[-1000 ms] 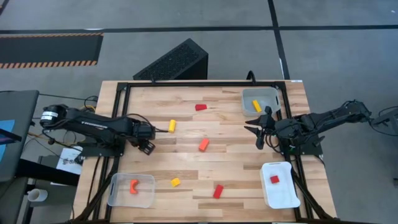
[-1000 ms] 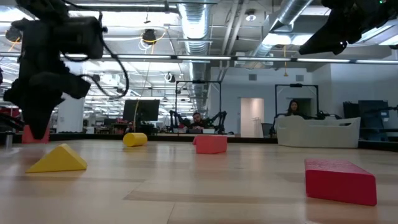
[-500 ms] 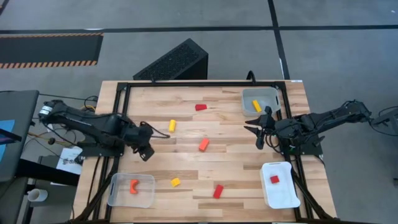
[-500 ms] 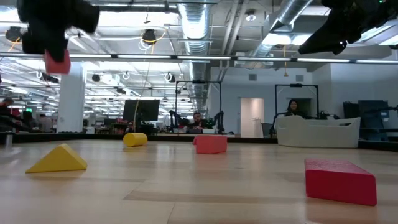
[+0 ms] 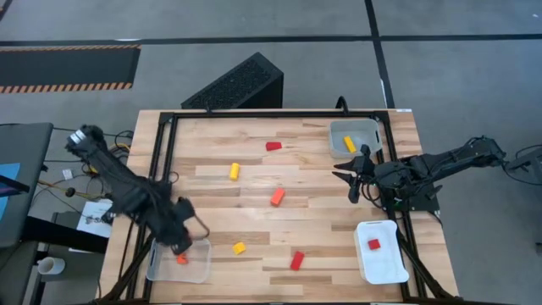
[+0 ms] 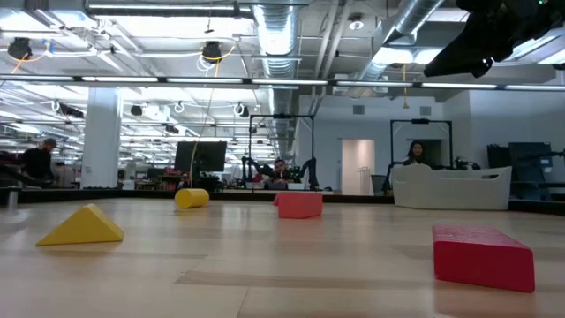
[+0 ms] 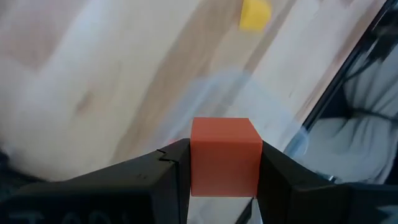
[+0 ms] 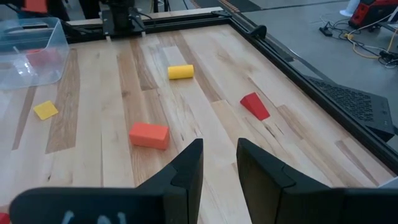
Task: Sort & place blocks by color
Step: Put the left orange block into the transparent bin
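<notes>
My left gripper (image 5: 184,246) hangs over the clear near-left tray (image 5: 159,264), shut on an orange cube (image 7: 225,155). An orange bit (image 5: 181,259) shows under it in the tray. Loose on the table lie a yellow cylinder (image 5: 235,170), a red piece (image 5: 273,146), an orange bar (image 5: 277,196), a small yellow piece (image 5: 239,248) and a red bar (image 5: 296,260). A yellow block (image 5: 349,144) lies in the far-right tray and a red one (image 5: 373,244) in the near-right tray. My right gripper (image 5: 354,183) hovers open at the table's right side. My left gripper pinches the orange cube between its two fingers (image 7: 171,180), one on each of two opposite side faces (image 7: 198,162). The fingers come from above, slanting toward the near edge. The cube is lifted clear and hangs level over the clear tray (image 7: 249,106).
A black frame rail (image 5: 161,152) runs round the table. The right wrist view looks across bare wood past the orange bar (image 8: 149,135), a red wedge (image 8: 255,106) and the yellow cylinder (image 8: 181,72). A black box (image 5: 237,83) sits beyond the far edge. People sit far behind.
My left gripper, down on the orange cube at the table's left middle a second ago, has lifted it clear and swung toward the near edge. It now stands over the near-left tray, out of the low view. The right arm has kept still.
</notes>
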